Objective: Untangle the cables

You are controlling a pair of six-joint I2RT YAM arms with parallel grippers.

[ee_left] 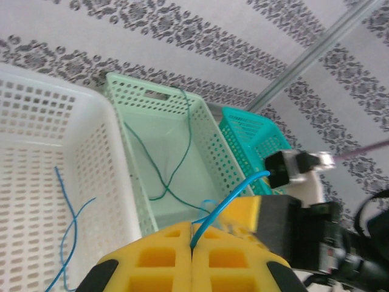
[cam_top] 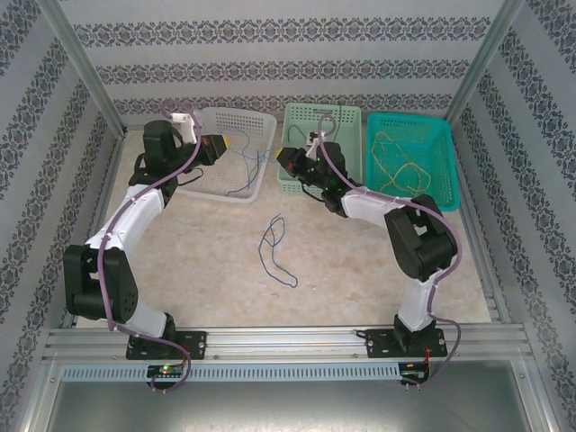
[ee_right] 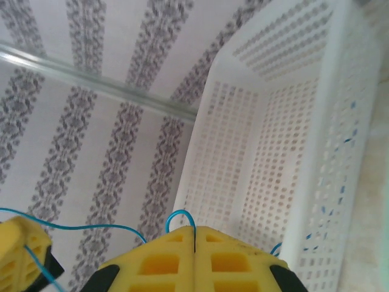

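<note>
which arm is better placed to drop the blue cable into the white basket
Left, probably. The left gripper, shut on the blue cable, hangs over the white basket. The right gripper, also shut on it, sits by the green basket.

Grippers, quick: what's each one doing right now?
Left gripper: shut on the blue cable.
Right gripper: shut on the same blue cable.

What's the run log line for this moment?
left claw: shut on light blue cable | right claw: shut on same cable | dark blue cable: loose on table
</note>
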